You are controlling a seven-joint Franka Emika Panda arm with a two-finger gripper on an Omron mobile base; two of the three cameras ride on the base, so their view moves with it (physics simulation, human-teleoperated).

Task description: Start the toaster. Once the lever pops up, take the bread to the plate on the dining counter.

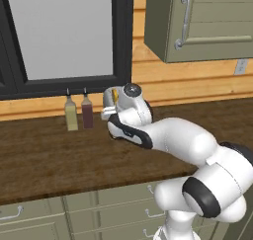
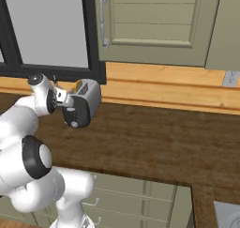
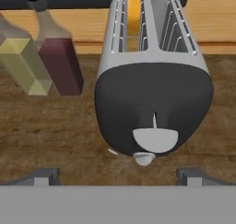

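Note:
The silver toaster (image 3: 154,75) stands on the long wood counter, its rounded black end panel facing the hand. A white lever (image 3: 155,139) sits at the lower end of a short slit, with a small white knob (image 3: 144,159) beneath it. The bread (image 3: 133,13) stands on edge in the left slot, its tan rim poking out. My gripper (image 3: 119,178) is open, both tips wide apart just short of the panel and touching nothing. From the right base view the gripper (image 2: 64,99) is close against the toaster (image 2: 86,100). The plate and the dining counter are out of view.
Two bottles, one yellow (image 3: 20,57) and one dark red (image 3: 57,59), stand left of the toaster by the wall. A black-framed window (image 1: 59,36) lies behind. A wall cabinet (image 1: 202,21) hangs above the counter (image 2: 154,142); drawers run below its front edge.

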